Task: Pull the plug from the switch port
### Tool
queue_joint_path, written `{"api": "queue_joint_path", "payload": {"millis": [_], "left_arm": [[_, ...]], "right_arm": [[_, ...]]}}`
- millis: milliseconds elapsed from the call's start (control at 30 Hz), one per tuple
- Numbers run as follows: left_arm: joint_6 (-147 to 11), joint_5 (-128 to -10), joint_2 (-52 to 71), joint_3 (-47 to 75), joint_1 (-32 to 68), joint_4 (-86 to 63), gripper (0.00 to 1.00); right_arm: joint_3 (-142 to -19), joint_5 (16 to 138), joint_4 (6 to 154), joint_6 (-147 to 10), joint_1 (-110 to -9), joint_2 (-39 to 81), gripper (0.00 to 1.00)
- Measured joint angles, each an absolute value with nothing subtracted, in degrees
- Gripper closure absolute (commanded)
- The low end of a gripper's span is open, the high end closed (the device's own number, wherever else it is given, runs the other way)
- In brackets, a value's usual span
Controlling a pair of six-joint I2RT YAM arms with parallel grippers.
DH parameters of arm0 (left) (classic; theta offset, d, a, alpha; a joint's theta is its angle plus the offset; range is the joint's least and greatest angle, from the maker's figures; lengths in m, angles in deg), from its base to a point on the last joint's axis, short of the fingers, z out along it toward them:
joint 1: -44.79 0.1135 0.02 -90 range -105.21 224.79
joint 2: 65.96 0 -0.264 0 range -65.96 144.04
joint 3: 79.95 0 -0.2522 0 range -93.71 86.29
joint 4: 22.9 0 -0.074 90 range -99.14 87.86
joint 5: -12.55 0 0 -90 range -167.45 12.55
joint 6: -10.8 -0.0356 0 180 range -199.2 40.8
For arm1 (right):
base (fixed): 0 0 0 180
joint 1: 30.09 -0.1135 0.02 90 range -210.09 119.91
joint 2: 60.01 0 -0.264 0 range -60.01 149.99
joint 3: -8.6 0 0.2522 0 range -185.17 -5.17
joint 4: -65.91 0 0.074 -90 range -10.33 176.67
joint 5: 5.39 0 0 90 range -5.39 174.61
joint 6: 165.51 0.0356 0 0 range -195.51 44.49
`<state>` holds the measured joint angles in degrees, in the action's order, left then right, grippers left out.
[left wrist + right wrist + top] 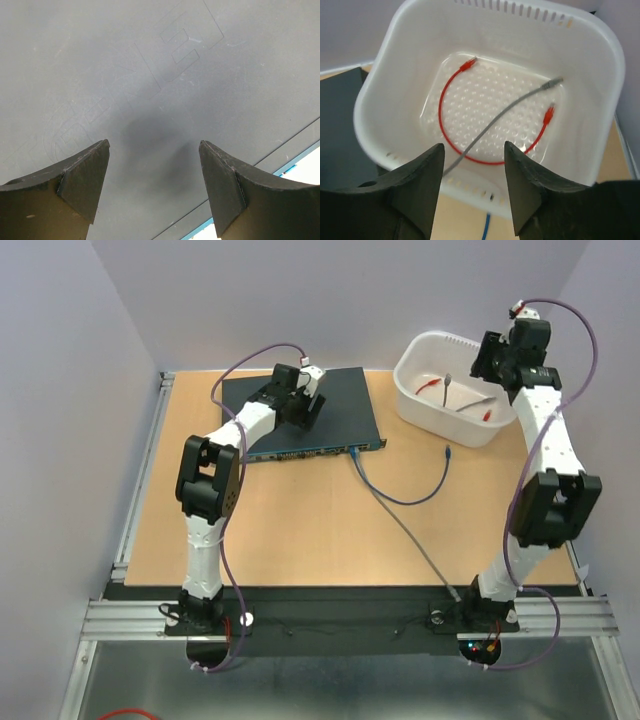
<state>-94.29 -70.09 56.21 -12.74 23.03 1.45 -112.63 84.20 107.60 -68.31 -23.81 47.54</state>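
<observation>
Both jaws gape empty: left gripper (155, 152) over switch (150, 65), right gripper (474, 146) over tub (405, 65) (red cable (440, 107) inside).

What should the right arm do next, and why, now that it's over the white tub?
Probably swing the right gripper away from the tub toward the front edge of the switch. Its fingers are apart and hold nothing, a blue cable is plugged into a port there, and the left gripper is over the switch's lid.

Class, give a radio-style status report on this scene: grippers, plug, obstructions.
Left fingers open, empty, over switch top. Right fingers open, empty, above tub. Blue plug seated in switch port. Grey cable runs close beside it.
</observation>
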Motion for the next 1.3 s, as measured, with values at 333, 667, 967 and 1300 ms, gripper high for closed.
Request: {"api": "queue_joint_path", "payload": {"millis": [333,667,967,1300], "left_arm": [[-94.3,-69.1,56.2,-12.7,23.0,1.5,0.16],[-94.2,-69.1,56.2,-12.8,23.0,1.9,0.16],[-94.2,-69.4,56.2,-14.3,23.0,2.3,0.16],[-94.4,-70.0,56.2,-14.4,23.0,2.8,0.16]], "right_arm": [[-81.8,64.5,90.4,-78.0,-23.8,27.9,0.30],[-73.0,55.1,64.8,-75.8,-23.8,37.9,0.70],[-82.7,63.6,58.9,-66.9,-23.8,45.6,0.99],[-123.7,90.3,90.2,-75.0,-23.8,49.7,1.00]]}}
